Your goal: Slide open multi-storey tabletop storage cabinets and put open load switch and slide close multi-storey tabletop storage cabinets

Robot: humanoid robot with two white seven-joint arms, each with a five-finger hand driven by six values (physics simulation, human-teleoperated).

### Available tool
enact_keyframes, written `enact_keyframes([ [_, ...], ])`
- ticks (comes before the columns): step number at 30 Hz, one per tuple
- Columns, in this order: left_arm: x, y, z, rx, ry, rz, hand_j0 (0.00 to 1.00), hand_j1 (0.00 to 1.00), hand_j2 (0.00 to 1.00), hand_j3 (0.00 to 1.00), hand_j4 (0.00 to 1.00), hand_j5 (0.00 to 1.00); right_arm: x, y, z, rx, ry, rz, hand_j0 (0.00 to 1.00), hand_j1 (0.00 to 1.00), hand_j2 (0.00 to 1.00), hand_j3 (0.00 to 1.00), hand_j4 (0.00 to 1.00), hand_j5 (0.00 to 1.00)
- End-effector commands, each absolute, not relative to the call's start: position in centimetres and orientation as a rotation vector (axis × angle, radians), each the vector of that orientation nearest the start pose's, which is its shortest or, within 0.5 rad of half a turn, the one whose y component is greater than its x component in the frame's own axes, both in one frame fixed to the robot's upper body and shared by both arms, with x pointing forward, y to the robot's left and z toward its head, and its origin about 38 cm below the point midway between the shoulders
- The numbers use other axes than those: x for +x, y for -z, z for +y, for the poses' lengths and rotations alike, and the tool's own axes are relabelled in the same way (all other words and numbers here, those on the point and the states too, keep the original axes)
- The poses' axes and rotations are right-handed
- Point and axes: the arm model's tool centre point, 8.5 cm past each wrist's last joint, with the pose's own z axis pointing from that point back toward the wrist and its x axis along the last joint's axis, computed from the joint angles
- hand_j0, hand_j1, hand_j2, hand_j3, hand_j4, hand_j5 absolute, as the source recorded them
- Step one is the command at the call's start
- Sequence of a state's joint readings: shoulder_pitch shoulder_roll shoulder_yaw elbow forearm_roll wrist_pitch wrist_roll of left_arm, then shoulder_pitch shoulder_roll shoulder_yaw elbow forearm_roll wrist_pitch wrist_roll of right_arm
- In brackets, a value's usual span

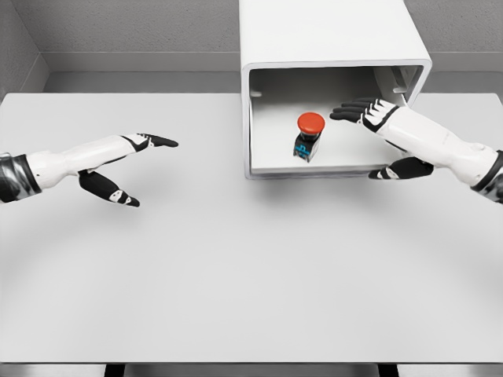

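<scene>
A white storage cabinet [334,35] stands at the back of the table, right of centre, with its drawer [253,141] slid out toward me. Inside the drawer stands the load switch [307,135], a dark body with a red round cap. My right hand [369,118] reaches in from the right, its fingers spread over the drawer's right side, just right of the switch and not touching it; its thumb [401,168] hangs by the drawer's front right corner. My left hand [137,161] hovers open over the table at the left, far from the cabinet.
The white table [236,275] stretches wide in front of the cabinet. Grey walls stand behind it, and the table's front edge [251,363] runs along the bottom of the picture.
</scene>
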State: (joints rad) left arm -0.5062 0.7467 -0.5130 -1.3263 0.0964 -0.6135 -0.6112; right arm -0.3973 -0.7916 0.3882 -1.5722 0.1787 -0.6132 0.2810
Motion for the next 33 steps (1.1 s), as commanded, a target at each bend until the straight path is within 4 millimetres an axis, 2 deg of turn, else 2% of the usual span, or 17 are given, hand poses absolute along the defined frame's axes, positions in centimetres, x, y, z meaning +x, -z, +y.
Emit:
enact_keyframes([
  [1,42.5,-18.4,31.6,-0.053,1.578,-1.643,1.0,1.0,1.0,1.0,1.0,1.0,40.2,-22.7,-30.0,-0.282,-1.614,-1.893,1.0,1.0,1.0,1.0,1.0,1.0],
  [4,42.5,-18.4,31.6,-0.054,1.578,-1.642,1.0,1.0,1.0,1.0,1.0,1.0,40.3,-22.7,-29.6,-0.273,-1.617,-1.898,1.0,1.0,1.0,1.0,1.0,1.0],
  [25,41.9,-18.2,31.0,-0.078,1.583,-1.652,1.0,1.0,1.0,1.0,1.0,1.0,42.2,-23.1,-31.0,-0.322,-1.579,-1.876,1.0,1.0,1.0,1.0,1.0,1.0],
  [33,41.8,-18.2,30.8,-0.083,1.585,-1.657,1.0,1.0,1.0,1.0,1.0,1.0,42.9,-23.6,-30.4,-0.317,-1.586,-1.883,1.0,1.0,1.0,1.0,1.0,1.0],
])
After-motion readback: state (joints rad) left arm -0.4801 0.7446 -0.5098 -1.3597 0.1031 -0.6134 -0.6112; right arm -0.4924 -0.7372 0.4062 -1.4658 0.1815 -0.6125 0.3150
